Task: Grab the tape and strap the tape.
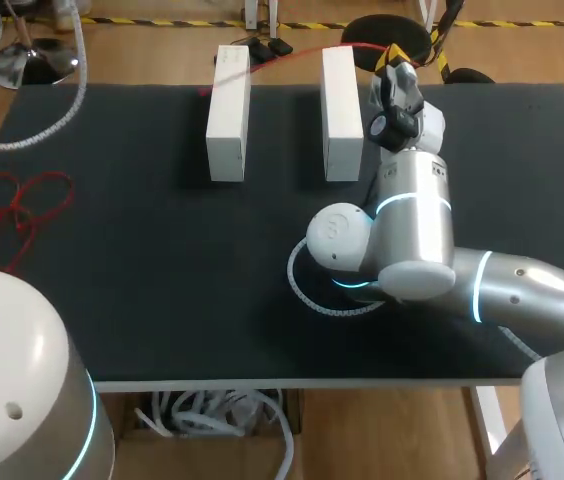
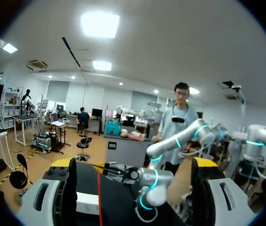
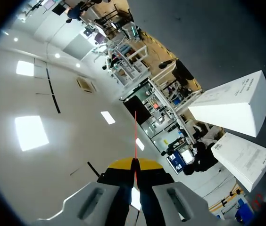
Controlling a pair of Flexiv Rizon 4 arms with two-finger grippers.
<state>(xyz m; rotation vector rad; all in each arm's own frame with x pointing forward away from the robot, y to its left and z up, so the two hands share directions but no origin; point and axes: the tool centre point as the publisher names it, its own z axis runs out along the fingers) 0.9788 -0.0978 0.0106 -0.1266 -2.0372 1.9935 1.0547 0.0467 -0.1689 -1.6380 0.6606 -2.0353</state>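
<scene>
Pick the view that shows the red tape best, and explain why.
The head view: the red tape runs past both white boxes to the right gripper. The right wrist view shows only a short stretch leaving that shut gripper; the left wrist view, just a thin line over one box.

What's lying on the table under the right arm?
A white ribbed hose curves out from beneath the right arm onto the black table; the arm hides the rest of it.
</scene>
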